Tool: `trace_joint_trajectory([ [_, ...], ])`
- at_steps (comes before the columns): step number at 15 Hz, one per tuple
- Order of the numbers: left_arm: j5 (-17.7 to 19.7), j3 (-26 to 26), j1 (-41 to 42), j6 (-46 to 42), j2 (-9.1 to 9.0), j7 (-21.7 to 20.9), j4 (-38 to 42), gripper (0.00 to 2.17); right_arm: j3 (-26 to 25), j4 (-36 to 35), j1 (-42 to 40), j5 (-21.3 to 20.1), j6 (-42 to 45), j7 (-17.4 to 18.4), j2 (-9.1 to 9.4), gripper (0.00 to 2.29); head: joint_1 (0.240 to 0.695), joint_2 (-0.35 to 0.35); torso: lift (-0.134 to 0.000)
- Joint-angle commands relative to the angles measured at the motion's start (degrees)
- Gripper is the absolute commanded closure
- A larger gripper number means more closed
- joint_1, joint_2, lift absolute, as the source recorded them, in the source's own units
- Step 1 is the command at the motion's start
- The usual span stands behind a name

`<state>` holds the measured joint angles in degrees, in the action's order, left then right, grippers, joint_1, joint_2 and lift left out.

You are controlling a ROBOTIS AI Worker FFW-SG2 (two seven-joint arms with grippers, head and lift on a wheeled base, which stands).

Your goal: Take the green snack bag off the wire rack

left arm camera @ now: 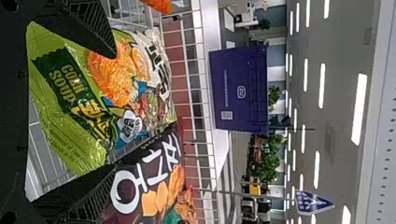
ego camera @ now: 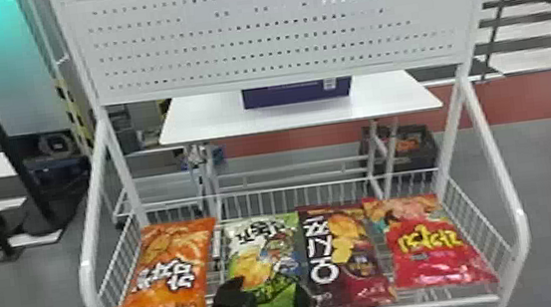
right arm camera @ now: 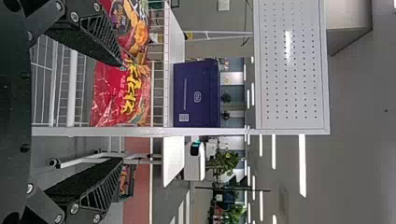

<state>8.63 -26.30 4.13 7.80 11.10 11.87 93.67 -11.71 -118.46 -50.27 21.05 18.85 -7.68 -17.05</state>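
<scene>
where left claw (ego camera: 270, 290) gapes, green bag (ego camera: 262, 252) lies between

Wears black on left end effector (ego camera: 268, 288) and right end effector (right arm camera: 122, 112), with tapering, slatted fingers (right arm camera: 102, 192), grainy pads (right arm camera: 84, 179), silvery screws (right arm camera: 74, 208).

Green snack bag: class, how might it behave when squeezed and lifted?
The green snack bag would probably give when squeezed, since its wrapper looks creased. Its glossy surface may be slippery. Broad and flattish, it seems unlikely to roll.
</scene>
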Motion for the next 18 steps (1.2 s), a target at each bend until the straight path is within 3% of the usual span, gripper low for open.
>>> trace_joint_trajectory([
  [1,-0.11,-0.60,-2.81,1.83,-0.47,0.00,-2.79,0.05,-0.33,-0.11,-0.18,0.05,0.00,-0.05,-0.09,0.17,0.499,0.000,0.000],
  [3,-0.11,-0.51,-3.60,2.18,-0.55,-0.18,-3.75,0.05,-0.59,-0.11,-0.36,0.13,0.00,-0.05,-0.09,0.17,0.499,0.000,0.000],
  [6,-0.11,-0.24,-4.21,2.71,-0.73,-0.36,-4.81,0.25,-0.68,-0.11,-0.36,0.22,0.00,-0.05,-0.09,0.17,0.499,0.000,0.000],
  [9,0.25,0.28,-4.04,5.17,-0.55,-0.44,-4.72,0.89,-0.59,-0.11,-0.36,0.13,0.00,0.03,-0.09,0.17,0.499,0.000,0.000],
  [12,0.16,0.20,-3.16,5.00,-0.20,0.26,-3.58,1.78,-0.68,-0.11,-0.27,0.31,0.00,0.03,-0.09,0.17,0.499,0.000,0.000],
  [18,0.33,1.25,-0.26,5.00,0.24,0.26,2.57,1.80,-0.59,-0.20,-0.18,0.40,0.00,0.03,-0.09,0.17,0.499,0.000,0.000],
])
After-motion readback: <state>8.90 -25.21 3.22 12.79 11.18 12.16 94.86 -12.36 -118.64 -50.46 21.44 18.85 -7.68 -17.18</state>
